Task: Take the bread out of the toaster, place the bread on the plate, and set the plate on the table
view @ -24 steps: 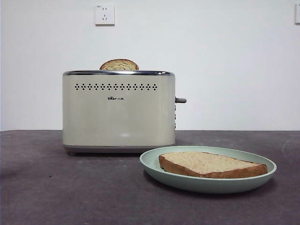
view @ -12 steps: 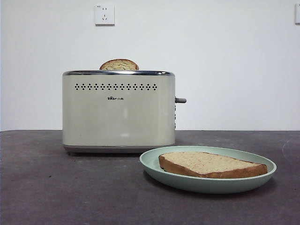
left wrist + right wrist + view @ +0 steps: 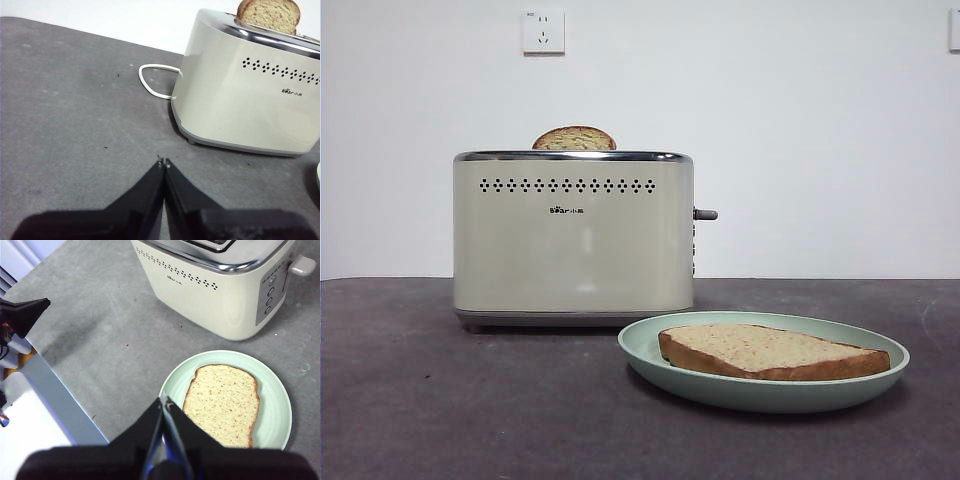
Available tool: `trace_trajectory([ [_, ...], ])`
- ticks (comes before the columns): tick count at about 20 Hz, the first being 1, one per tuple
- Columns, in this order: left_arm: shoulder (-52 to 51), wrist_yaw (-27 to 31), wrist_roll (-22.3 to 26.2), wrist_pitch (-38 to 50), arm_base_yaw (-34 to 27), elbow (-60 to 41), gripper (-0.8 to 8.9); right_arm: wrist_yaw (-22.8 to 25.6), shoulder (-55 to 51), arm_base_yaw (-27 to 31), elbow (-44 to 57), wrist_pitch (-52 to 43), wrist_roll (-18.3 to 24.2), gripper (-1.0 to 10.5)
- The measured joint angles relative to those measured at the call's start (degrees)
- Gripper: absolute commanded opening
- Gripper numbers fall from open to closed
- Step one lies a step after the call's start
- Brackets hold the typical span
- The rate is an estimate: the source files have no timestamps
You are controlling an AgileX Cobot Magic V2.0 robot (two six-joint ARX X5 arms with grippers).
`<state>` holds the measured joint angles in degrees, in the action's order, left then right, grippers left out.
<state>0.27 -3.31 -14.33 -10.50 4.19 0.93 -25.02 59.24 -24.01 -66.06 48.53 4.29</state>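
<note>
Both end effectors closed, empty; bread (image 3: 772, 351) lies on plate (image 3: 650, 352) beside toaster (image 3: 573, 235).

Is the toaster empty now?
No, a second slice of bread pokes up out of the toaster.

Low front camera faces the toaster (image 3: 573, 238) level; both wrist cameras overlook it.

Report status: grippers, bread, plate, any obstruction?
Left gripper shut, empty, near toaster. Right gripper shut, empty, above plate. Bread flat on plate, plate on table. Nothing blocking.
</note>
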Motion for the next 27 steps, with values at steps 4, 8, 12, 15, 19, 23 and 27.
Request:
trace_trajectory([
  [4, 0.0, 0.0, 0.4, 0.0, 0.0, 0.0, -0.04, 0.0, 0.0, 0.0, 0.0, 0.0, 0.0, 0.0],
  [8, 0.0, 0.0, 0.4, 0.0, 0.0, 0.0, -0.04, 0.0, 0.0, 0.0, 0.0, 0.0, 0.0, 0.0],
  [12, 0.1, 2.4, 0.0, 3.3, 0.0, 0.0, -0.04, 0.0, 0.0, 0.0, 0.0, 0.0, 0.0, 0.0],
  [15, 0.0, 2.7, -0.7, 13.1, 0.0, 0.0, -0.04, 0.0, 0.0, 0.0, 0.0, 0.0, 0.0, 0.0],
  [19, 0.0, 2.8, -0.7, 14.9, 0.0, 0.1, -0.04, 0.0, 0.0, 0.0, 0.0, 0.0, 0.0, 0.0],
  [23, 0.0, 2.9, -0.7, 4.1, 0.0, 0.1, -0.04, 0.0, 0.0, 0.0, 0.0, 0.0, 0.0, 0.0],
  [27, 0.2, 3.1, -0.7, -0.3, 0.0, 0.0, -0.04, 0.0, 0.0, 0.0, 0.0, 0.0, 0.0, 0.0],
])
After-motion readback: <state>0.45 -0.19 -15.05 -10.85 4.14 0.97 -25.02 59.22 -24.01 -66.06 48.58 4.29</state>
